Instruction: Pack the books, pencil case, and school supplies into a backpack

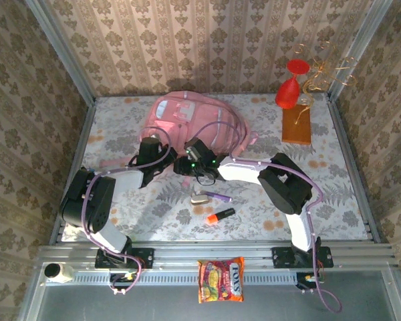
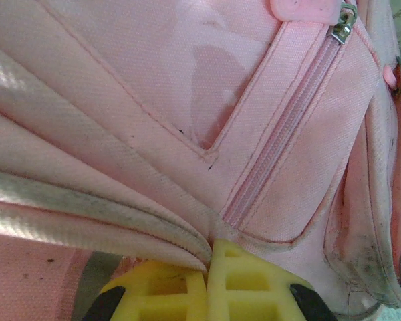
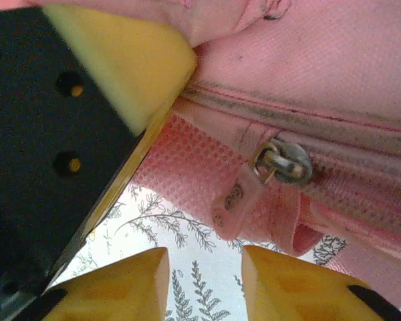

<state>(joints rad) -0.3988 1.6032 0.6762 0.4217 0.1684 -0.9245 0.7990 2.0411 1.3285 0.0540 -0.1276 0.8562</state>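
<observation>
Both arms reach forward to the backpack [image 1: 187, 114]. The left fingers [image 2: 244, 284] are clamped on its fabric fold; the right fingers [image 3: 287, 281] are apart, zip pull [image 3: 284, 164] just beyond them.

I count one pink backpack [image 1: 187, 117]. Just in front of it lie three small things: one purple pen [image 1: 218, 196], one orange-and-black marker [image 1: 220, 216] and one beige-white piece [image 1: 200, 198]. To the right of the backpack are one orange-brown slab [image 1: 297, 125], one red vase [image 1: 289, 88] and one gold wire ornament [image 1: 331, 70]. Well in front of the backpack lies one orange snack packet [image 1: 220, 279].
</observation>
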